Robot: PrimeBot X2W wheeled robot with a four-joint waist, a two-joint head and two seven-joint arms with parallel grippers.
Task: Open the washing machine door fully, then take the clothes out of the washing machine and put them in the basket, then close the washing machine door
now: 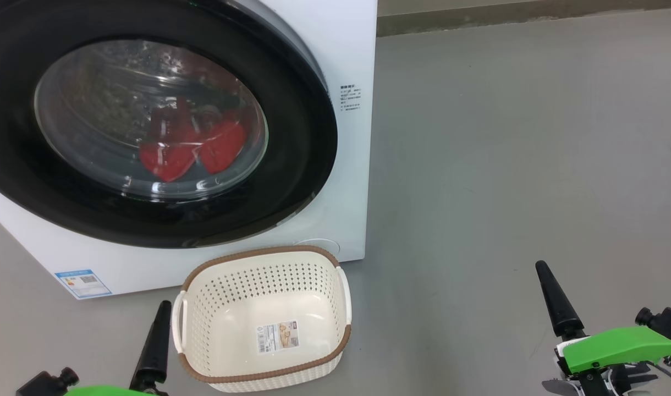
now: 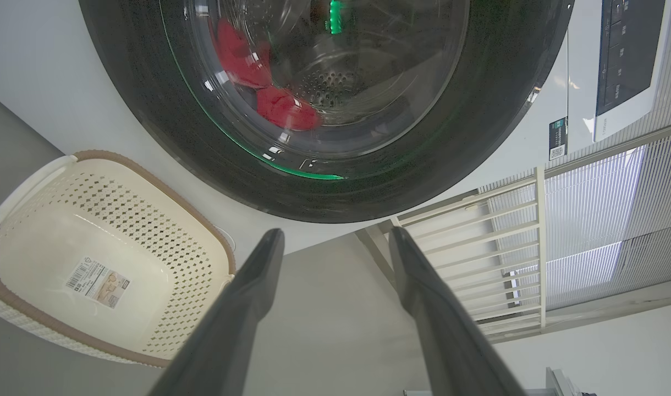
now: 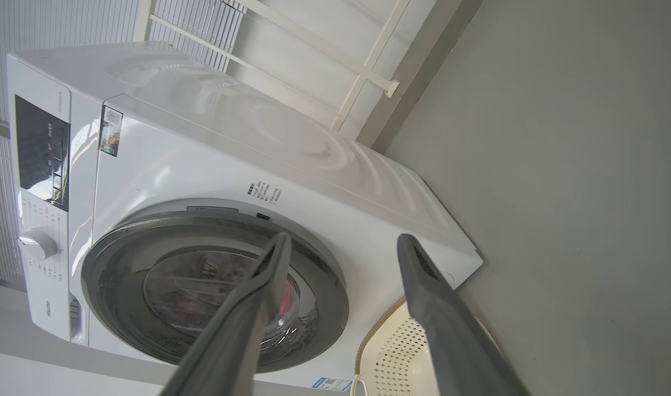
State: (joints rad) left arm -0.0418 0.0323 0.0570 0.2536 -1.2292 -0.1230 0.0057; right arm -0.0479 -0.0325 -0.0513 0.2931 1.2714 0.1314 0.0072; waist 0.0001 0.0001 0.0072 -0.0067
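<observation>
Grey floor [image 1: 506, 165] — clothes [image 1: 187, 151] dim behind washing machine door [image 1: 305, 137]

Grey floor [image 1: 506, 165], slatted blinds [image 2: 605, 209]

red clothes [image 1: 190, 151], cream perforated basket [image 1: 269, 275]

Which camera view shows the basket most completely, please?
The head view: the whole basket, empty, with rim and both handles. The left wrist view shows most of it, at the frame edge; the right wrist view catches one corner.
</observation>
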